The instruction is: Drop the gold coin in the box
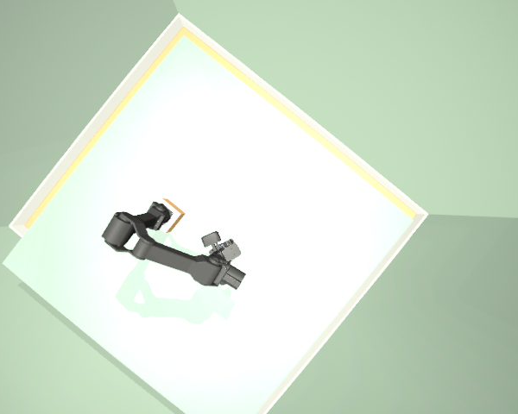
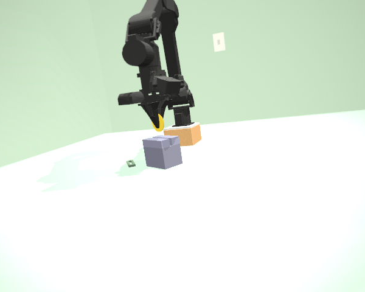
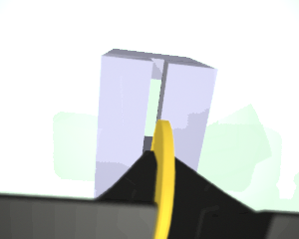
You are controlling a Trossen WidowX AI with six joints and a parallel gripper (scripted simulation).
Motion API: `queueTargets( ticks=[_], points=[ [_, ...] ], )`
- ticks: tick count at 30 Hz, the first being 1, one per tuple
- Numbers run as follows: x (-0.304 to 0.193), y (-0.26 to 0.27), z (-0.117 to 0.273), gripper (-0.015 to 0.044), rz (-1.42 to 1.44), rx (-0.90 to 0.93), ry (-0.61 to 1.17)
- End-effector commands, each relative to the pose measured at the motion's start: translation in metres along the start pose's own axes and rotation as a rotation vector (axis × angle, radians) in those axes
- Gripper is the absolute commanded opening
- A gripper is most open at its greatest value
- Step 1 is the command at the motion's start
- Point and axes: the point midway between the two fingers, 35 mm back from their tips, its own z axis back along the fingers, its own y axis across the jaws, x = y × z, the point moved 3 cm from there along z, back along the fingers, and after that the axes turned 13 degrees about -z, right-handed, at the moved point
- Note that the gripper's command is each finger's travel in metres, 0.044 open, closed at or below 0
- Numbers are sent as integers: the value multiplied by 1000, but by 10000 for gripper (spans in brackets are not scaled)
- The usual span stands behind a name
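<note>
My gripper (image 2: 157,126) (image 3: 161,158) is shut on the gold coin (image 2: 161,122) (image 3: 164,184), held on edge and upright above the grey box (image 2: 155,156) (image 3: 124,105). In the wrist view the coin's far end overlaps the near part of the slot (image 3: 153,107), just right of its line. The slot leans slightly right toward its far end, while the coin looks nearly straight. In the exterior view a gap shows between coin and lid. The dark-green holder (image 2: 131,165) stands empty beside the box. The top view hides the coin and box behind the arm.
The arm's orange-sided base block (image 1: 176,222) (image 2: 182,137) stands behind the box in the exterior view. The white table has a raised pale rim (image 1: 304,120) along its edges. The arm's shadow falls around the holder.
</note>
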Motion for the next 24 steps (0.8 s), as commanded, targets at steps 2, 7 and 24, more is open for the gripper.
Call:
queueTargets(
  ticks=[2,7,24],
  points=[
    [0,1,-3,0,-5,2,2],
    [-1,1,-5,0,-8,2,2],
    [-1,0,-14,0,-7,2,2]
  ],
)
